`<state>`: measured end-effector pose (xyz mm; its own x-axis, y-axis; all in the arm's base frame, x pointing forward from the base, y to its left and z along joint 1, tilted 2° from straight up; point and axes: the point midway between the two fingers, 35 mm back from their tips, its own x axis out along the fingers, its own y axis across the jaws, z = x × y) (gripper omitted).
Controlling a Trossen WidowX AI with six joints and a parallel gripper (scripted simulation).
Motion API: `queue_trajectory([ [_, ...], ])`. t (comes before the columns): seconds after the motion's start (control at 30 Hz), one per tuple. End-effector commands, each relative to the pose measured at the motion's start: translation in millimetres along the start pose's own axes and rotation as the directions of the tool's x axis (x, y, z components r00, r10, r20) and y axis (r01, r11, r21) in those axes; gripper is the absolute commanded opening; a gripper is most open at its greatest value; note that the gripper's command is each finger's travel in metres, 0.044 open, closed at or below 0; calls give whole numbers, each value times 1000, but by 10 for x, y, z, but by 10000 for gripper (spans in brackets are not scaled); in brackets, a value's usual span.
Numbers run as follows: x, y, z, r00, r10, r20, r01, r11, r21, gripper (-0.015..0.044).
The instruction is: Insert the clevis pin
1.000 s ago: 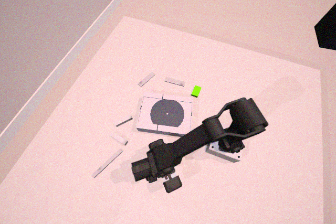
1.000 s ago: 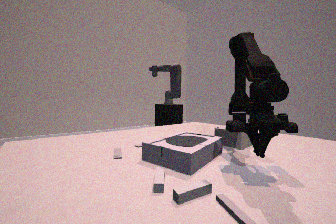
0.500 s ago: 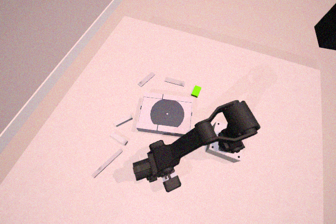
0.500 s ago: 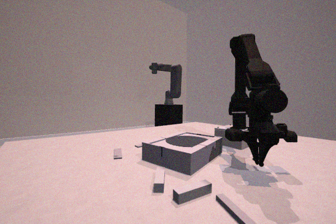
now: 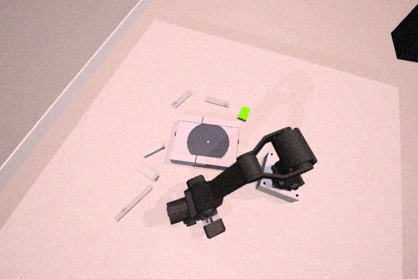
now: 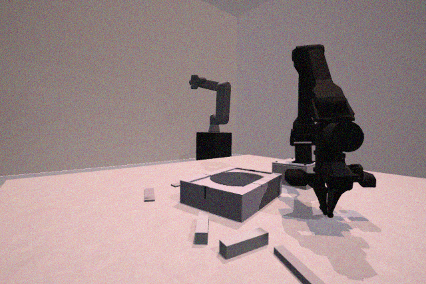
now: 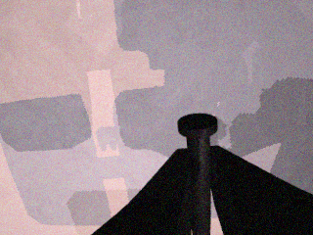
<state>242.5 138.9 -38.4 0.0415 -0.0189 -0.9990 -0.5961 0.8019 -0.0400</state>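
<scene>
The wide dark disc (image 5: 199, 137) (image 6: 233, 179) lies flat inside the pale steel tray (image 5: 180, 149) (image 6: 213, 199); a small pale dot marks its middle hole in the top view. My gripper (image 6: 327, 215) (image 7: 198, 159) is shut on the steel pin (image 7: 198, 124). The pin's round head stands out above the fingertips in the wrist view, and its shaft runs down between the fingers. The gripper points down beside the tray, apart from it, low over the table. The pin's far end is hidden, and the pin cannot be made out in the top and exterior views.
Several pale bars lie around the tray, among them one long bar (image 5: 133, 203) (image 6: 295, 265) and two short bars near the tray's side. A green block (image 5: 243, 113) lies near a tray corner. A second arm (image 6: 223, 102) stands on a black pedestal (image 6: 213, 145) far behind.
</scene>
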Motion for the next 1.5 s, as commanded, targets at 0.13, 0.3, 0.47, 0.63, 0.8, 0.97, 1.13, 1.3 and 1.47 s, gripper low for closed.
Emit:
queue_trajectory([
  [0.13, 21, 0, -18, 1000, 0, -7, 0, 1000, -6, 0],
  [0.3, 7, 1, -6, 1000, 0, -2, 0, 1000, 0, 53],
  [0.47, 7, 1, -6, 1000, 0, -2, 0, 1000, 0, 160],
  [0.63, -4, 50, 62, 1000, 7, 23, -8, 1000, 25, 160],
  [0.8, -17, 33, 91, 987, 6, -164, -3, 1000, 18, 160],
  [0.97, -71, 5, 91, 936, 1, -353, 0, 1000, 2, 160],
  [1.13, -82, 1, 91, 926, 0, -377, 0, 1000, -1, 160],
  [1.3, -71, 4, 90, 926, 0, -377, 0, 1000, -1, 160],
  [1.47, -20, 3, 90, 926, 0, -377, 0, 1000, -1, 160],
])
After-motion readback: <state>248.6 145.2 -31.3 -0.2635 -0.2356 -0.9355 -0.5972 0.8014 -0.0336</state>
